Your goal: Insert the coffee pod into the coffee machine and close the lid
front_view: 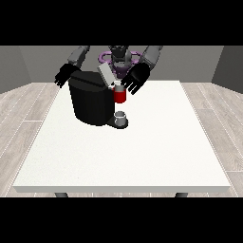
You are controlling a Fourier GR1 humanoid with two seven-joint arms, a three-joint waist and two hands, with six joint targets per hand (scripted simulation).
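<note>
On the far half of the white worktop (123,156), left of centre, stands the black coffee machine (92,102). Its body is a dark, rounded block. A red section (120,96) sits at its front right side, and below that a small grey cup (121,117) rests on the machine's base plate. The grey lid (106,74) is raised and tilted, rising from the top of the machine toward the robot's torso (119,60).

The robot hand at the view's right (135,79) hangs just above and to the right of the red section, near the lid's lower end. Its fingers are spread apart and point down toward the worktop, relaxed and not curled round anything visible. A small pale item (118,84) shows just beside this hand, at the top of the red section; whether it is the coffee pod cannot be told, and whether the hand touches it cannot be told.

The robot hand at the view's left (64,76) sits behind the upper left corner of the machine, near it. Its fingers are extended and separated, holding nothing. Contact with the machine cannot be confirmed.

Both grey forearms reach from the torso toward the machine, one on each side of the lid.
</note>
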